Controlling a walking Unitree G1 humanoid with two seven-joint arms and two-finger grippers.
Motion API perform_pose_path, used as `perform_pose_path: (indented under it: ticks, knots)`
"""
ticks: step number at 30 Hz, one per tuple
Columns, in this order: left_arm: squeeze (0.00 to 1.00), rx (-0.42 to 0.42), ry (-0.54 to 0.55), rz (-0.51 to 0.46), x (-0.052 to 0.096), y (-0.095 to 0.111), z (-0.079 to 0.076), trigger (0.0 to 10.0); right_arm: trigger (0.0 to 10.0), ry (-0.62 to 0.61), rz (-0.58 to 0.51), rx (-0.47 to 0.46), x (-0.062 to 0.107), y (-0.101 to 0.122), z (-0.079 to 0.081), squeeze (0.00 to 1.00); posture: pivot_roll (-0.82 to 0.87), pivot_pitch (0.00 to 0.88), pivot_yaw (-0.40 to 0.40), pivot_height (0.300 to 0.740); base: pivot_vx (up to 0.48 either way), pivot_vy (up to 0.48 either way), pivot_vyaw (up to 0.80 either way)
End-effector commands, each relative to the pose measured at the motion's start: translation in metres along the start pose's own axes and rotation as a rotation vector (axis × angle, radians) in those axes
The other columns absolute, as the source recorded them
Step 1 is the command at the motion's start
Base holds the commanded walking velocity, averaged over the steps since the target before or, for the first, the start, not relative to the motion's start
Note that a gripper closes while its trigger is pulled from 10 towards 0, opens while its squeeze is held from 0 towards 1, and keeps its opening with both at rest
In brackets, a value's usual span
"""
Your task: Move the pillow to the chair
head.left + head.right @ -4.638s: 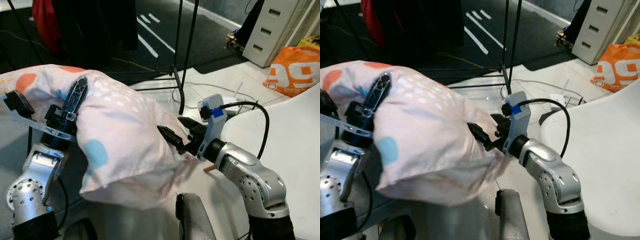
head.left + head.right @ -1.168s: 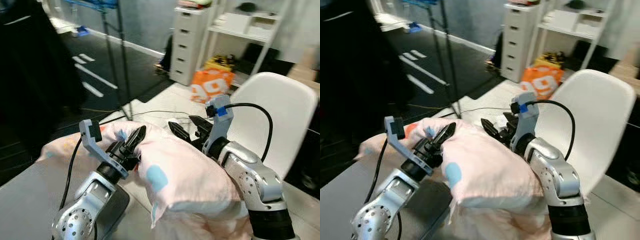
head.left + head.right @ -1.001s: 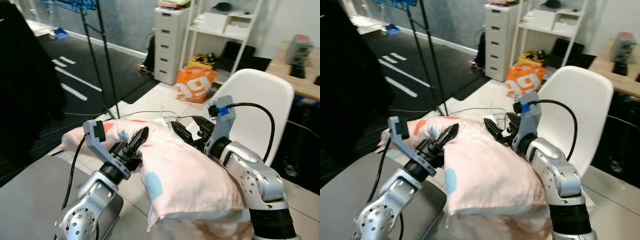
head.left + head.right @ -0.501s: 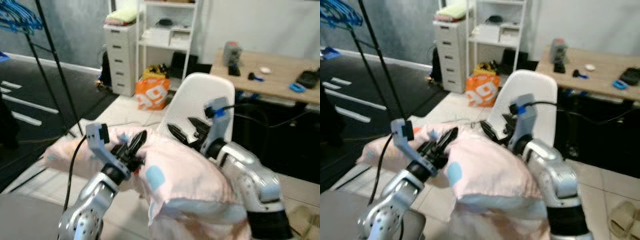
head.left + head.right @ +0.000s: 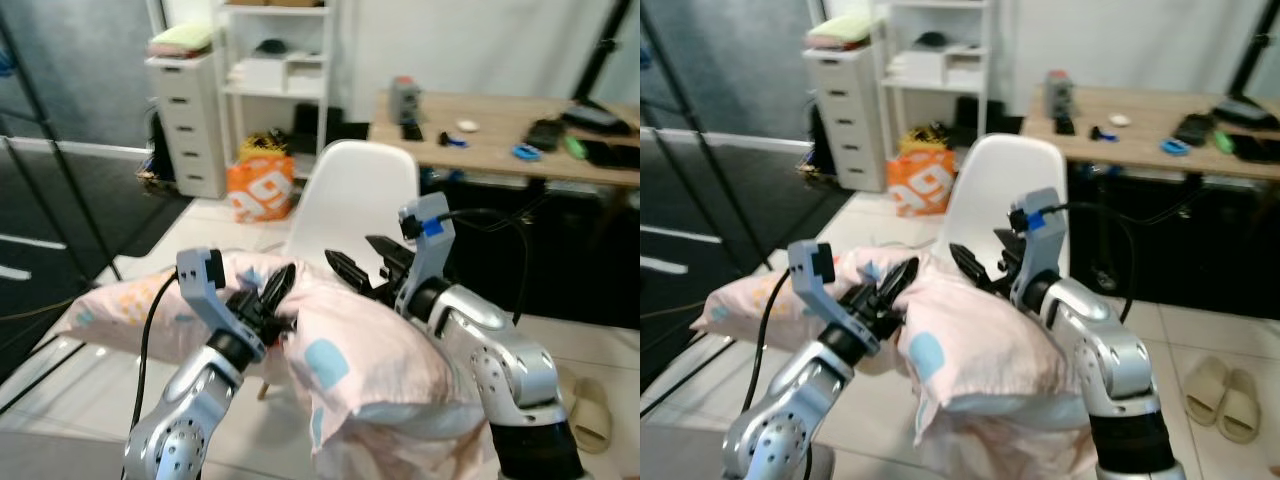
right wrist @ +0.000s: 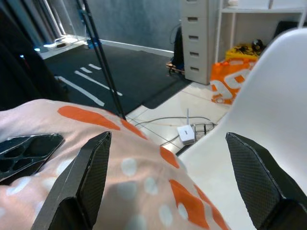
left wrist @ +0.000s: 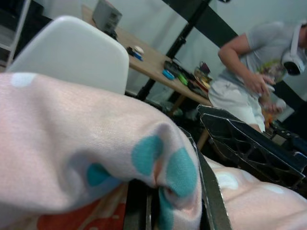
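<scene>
the view has swung round: the white chair [image 5: 352,205] now stands straight ahead, just behind the pillow [image 5: 370,370]. left gripper [image 5: 272,293] stays clamped on a pillow fold; right gripper [image 5: 362,265], fingers spread apart, presses its far side.

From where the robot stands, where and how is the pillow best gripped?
Pinch a gathered fold near each end, one pincer per side, coming in level from the robot's side: the pillow is soft and sags, so the left pincer nips a fold.
</scene>
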State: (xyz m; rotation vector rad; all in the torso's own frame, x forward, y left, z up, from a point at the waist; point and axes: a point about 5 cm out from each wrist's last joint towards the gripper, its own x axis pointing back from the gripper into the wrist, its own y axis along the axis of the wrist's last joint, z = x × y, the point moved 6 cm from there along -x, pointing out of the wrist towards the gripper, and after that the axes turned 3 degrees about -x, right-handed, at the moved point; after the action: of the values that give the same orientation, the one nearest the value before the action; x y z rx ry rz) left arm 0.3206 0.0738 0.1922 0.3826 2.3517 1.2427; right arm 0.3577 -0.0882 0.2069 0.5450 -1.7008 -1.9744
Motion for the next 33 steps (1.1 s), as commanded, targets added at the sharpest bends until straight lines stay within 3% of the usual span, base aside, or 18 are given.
perform_pose_path:
  ticks: [1, 9, 25, 33]
  knots:
    - [0.00, -0.023, -0.063, -0.060, -0.0022, 0.0148, -0.0109, 10.0, 10.0, 0.032, -0.009, -0.001, -0.0016, 0.0019, 0.0077, 0.00, -0.29, 0.029, 0.028, 0.740, 0.000, -0.480, 0.00]
    - [0.00, -0.048, -0.070, -0.038, -0.0041, 0.0103, -0.0156, 10.0, 10.0, 0.038, -0.018, -0.008, -0.0023, 0.0033, 0.0097, 0.00, -0.29, 0.029, 0.028, 0.740, 0.000, -0.457, 0.00]
    - [0.00, -0.050, -0.041, -0.021, -0.0074, 0.0065, -0.0130, 10.0, 10.0, 0.030, -0.024, -0.011, -0.0007, 0.0041, 0.0075, 0.00, -0.29, 0.028, 0.029, 0.740, 0.000, 0.000, 0.00]
    - [0.00, -0.042, -0.064, -0.021, -0.0064, 0.0050, -0.0176, 10.0, 10.0, 0.032, -0.025, -0.013, -0.0009, 0.0042, 0.0080, 0.00, -0.29, 0.029, 0.030, 0.740, 0.397, 0.000, 0.00]
